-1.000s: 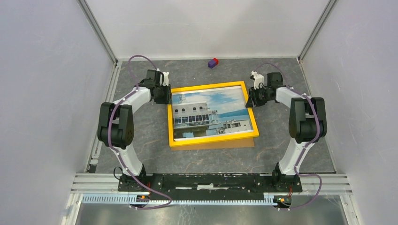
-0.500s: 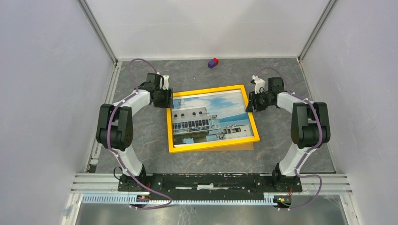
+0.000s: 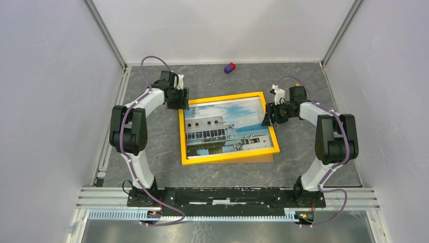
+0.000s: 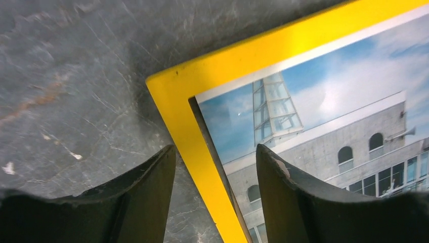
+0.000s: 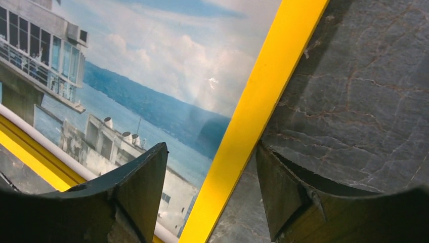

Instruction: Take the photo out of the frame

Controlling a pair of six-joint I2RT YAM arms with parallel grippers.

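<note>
The frame (image 3: 225, 96) lies face up in the middle of the table, its yellow border around the photo (image 3: 225, 126) of a white building, water and sky. My left gripper (image 3: 180, 105) is open at the frame's far left corner. In the left wrist view its jaws (image 4: 215, 149) straddle the yellow border (image 4: 253, 55), one finger over the table and one over the photo (image 4: 329, 101). My right gripper (image 3: 266, 119) is open at the right border. In the right wrist view its jaws (image 5: 211, 147) straddle the border (image 5: 283, 55) beside the photo (image 5: 152, 61).
A small purple and red block (image 3: 229, 68) lies near the back wall. Grey walls close in the table on the left, right and back. An orange-brown strip (image 3: 253, 158) shows under the frame's near edge.
My left gripper has opened at the frame's far left corner. My right gripper has moved nearer along the right border. The frame has shifted slightly.
</note>
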